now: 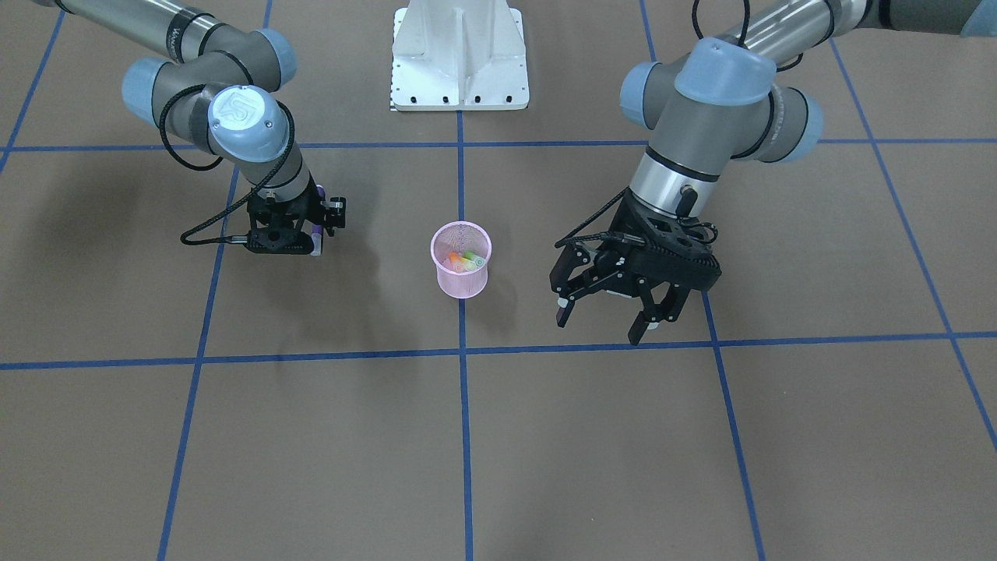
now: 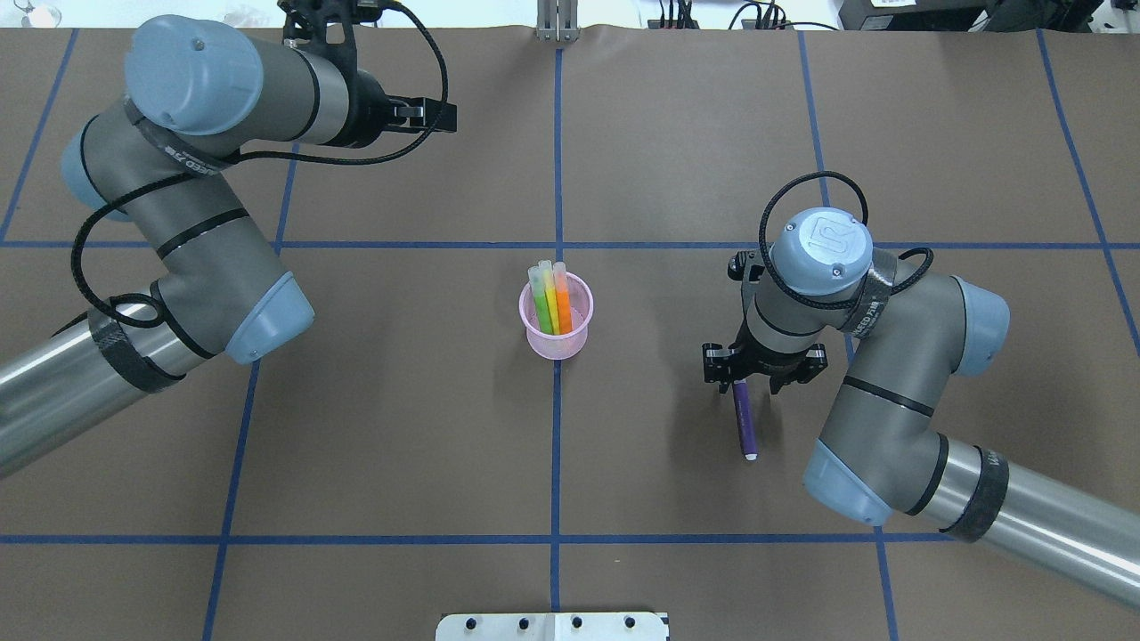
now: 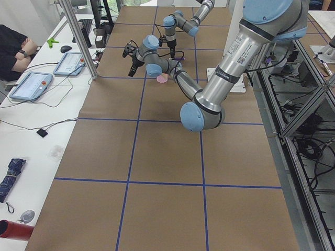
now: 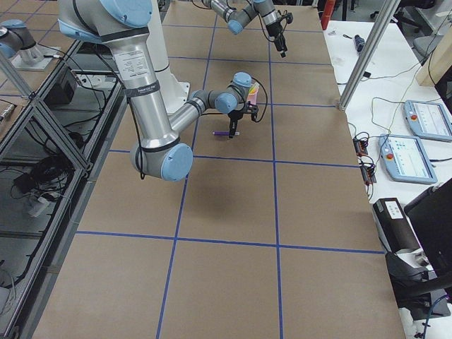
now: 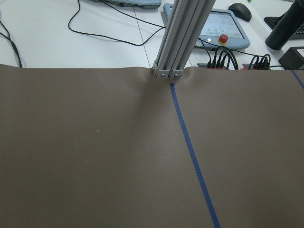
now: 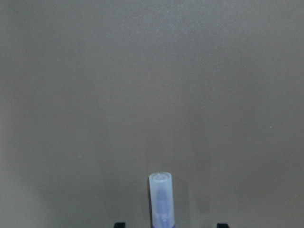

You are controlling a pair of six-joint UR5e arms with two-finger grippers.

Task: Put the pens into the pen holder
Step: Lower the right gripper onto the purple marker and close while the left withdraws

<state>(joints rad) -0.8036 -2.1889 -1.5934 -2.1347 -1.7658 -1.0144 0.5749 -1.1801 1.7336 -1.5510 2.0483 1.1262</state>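
Starting at the robot's side of the table (image 2: 659, 463), the purple pen (image 2: 745, 423) appears to lie flat. Its long axis runs toward and away from the robot, and its farther part is hidden under the right gripper (image 2: 762, 377). This gripper stands low, directly over the pen. In the right wrist view the pale cap (image 6: 160, 190) comes out between two dark finger corners, with bare table on both sides of it, but I cannot tell whether the jaws press the pen. The pen holder (image 2: 533, 336) stands upright to this gripper's left, well apart from it, and only open table lies between them, so I judge the right arm is the one to carry the pen there. Inside the holder the green pen (image 2: 541, 303), yellow pen (image 2: 551, 303) and orange pen (image 2: 563, 303) lean against the far rim, so the near part of the mouth is free. The purple pen must probably be turned upright before it goes in. Farthest away, the left gripper (image 1: 600, 323) hangs raised with its fingers spread wide and nothing between them, well clear of this path.
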